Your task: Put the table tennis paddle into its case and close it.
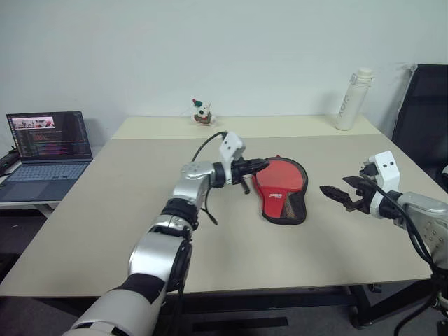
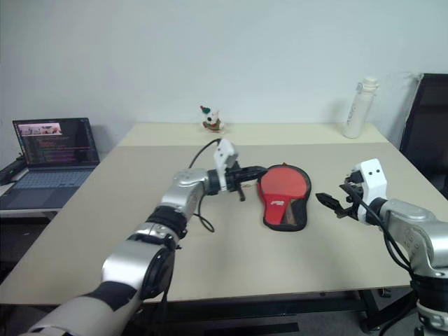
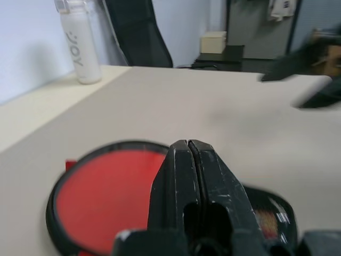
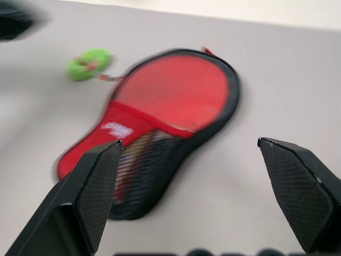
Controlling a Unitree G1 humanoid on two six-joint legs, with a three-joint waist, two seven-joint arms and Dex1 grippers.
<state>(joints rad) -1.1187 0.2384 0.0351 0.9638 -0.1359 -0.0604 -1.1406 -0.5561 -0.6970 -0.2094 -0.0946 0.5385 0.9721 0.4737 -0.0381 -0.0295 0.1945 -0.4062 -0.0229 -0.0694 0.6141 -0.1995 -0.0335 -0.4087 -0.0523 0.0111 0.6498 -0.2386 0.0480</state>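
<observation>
- My left gripper (image 1: pixel 260 165) has its two black fingers pressed flat together on nothing; it hangs above the table, level, tips just over the near-left rim of the case's round end.
- My right gripper (image 1: pixel 334 192) is spread wide and empty, hovering near the table's right edge, well apart from the case and pointing toward it.
- The case (image 2: pixel 283 194) lies flat near the middle of the table (image 1: pixel 105 210), a bit toward the right edge, round end toward the far edge and narrow end toward me.
- It is a soft paddle-shaped pouch with a black rim; the face I see is red on the round part, with a white logo on a red band lower down and a black mesh pocket at the narrow end.
- I cannot tell whether its zip is open or shut, and I cannot make out the paddle.
- A small green thing (image 4: pixel 88 64) lies on the table just beside the round end.
</observation>
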